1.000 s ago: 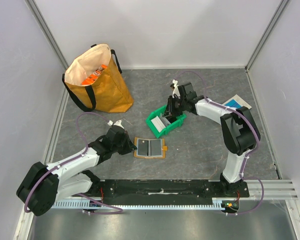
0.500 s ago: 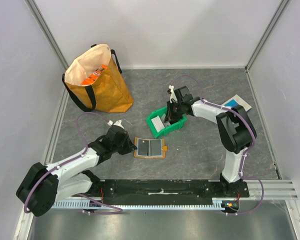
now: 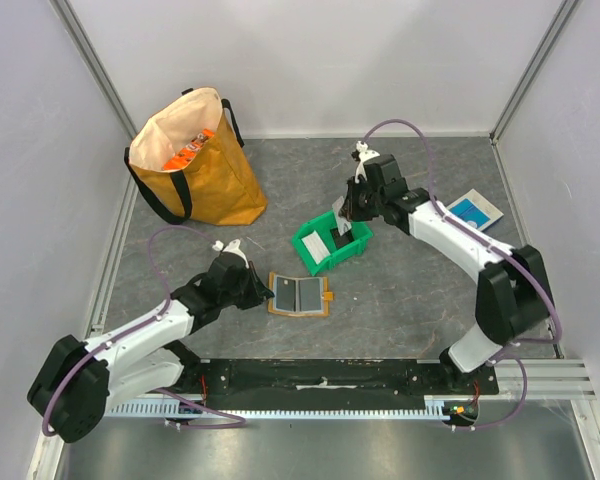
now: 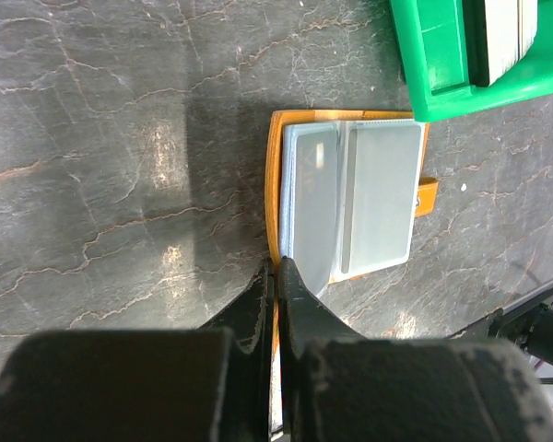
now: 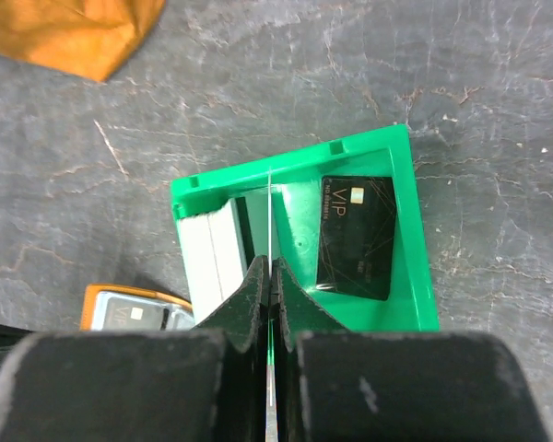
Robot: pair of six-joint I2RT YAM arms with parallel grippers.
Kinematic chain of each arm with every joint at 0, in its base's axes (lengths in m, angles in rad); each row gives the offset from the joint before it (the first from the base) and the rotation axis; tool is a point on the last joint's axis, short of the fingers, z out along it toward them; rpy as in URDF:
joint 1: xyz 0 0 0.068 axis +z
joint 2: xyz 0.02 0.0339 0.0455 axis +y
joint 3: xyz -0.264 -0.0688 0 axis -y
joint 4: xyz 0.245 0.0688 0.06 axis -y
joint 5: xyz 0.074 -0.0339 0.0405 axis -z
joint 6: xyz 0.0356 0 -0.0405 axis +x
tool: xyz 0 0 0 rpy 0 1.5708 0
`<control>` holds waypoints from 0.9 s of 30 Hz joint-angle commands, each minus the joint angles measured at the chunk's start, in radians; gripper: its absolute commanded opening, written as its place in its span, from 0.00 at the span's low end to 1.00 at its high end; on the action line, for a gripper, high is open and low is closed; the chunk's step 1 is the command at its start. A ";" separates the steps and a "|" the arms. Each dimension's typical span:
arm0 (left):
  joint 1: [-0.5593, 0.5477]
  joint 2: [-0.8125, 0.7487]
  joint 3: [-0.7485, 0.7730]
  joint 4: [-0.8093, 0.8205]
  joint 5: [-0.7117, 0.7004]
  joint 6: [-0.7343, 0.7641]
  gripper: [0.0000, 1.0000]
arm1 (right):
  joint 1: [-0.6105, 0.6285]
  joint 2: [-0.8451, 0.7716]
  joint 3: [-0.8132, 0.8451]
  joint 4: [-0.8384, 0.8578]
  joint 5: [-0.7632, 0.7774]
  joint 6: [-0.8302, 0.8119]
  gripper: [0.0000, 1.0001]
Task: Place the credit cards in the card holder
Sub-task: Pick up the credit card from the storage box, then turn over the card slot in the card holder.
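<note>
The left gripper [image 4: 277, 267] sat pinched tight at the left edge of the card holder [image 4: 350, 198], which lay open, orange with grey pockets, towards the table's [image 3: 410, 310] near edge. Over the green bin [image 5: 295, 175], the right gripper [image 5: 269, 264] had just snapped shut on a thin white card [image 5: 270, 212] and lifted clear, so a delivery looked likely. A black card [image 5: 355, 235] waited inside.

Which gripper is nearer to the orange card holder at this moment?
Left. The left gripper, shut, has its tips at the card holder's edge. The right gripper is apart from it, over the green bin, shut on a thin white card.
</note>
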 commanded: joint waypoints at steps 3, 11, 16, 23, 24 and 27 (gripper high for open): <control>0.005 -0.024 -0.012 0.032 0.022 0.037 0.02 | 0.138 -0.174 -0.105 0.090 0.147 0.117 0.00; 0.004 -0.097 -0.055 0.039 0.065 0.006 0.02 | 0.537 -0.277 -0.407 0.451 0.584 0.564 0.00; 0.005 -0.143 -0.069 0.030 0.088 -0.014 0.02 | 0.697 -0.185 -0.386 0.471 0.767 0.644 0.00; 0.004 -0.185 -0.090 0.027 0.107 -0.029 0.03 | 0.729 -0.113 -0.368 0.500 0.799 0.692 0.00; 0.005 -0.191 -0.093 0.029 0.110 -0.032 0.04 | 0.731 -0.108 -0.369 0.508 0.793 0.692 0.00; 0.005 -0.212 -0.102 0.035 0.114 -0.035 0.14 | 0.732 -0.084 -0.365 0.518 0.773 0.693 0.00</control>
